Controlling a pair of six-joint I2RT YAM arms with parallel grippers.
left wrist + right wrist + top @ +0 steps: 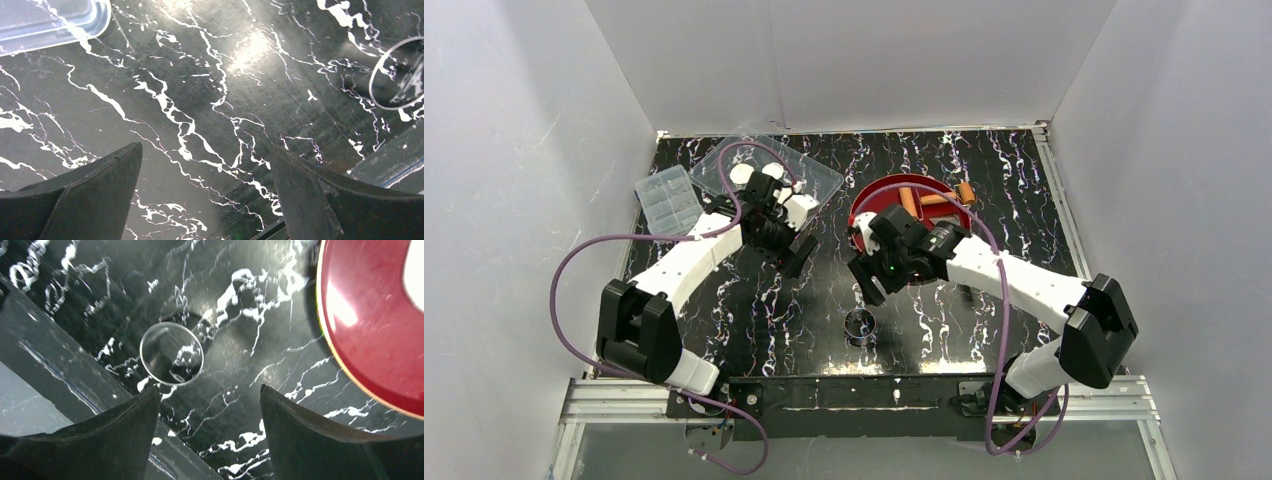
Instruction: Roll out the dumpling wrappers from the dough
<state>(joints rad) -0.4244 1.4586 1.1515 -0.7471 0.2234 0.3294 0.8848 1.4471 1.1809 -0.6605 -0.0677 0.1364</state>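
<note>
1. The left claw (205, 150), black with two fingers, stands released and empty above the black marble-pattern table (165, 65).
2. The right claw (209, 389) is released too, with nothing between its fingers.
3. A white piece, probably the dough (414, 270), lies on the dark red round plate (370, 315). The frame edge cuts it, so I cannot tell lump from disc.
4. I judge it light, soft and sticky. It is better to take it gently at its edge, without squeezing.
5. The small metal ring (141, 354) stands near the right claw.

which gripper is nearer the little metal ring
The right gripper: the ring lies just ahead of its open jaws. The left gripper hangs farther off, next to the clear tub.
</note>
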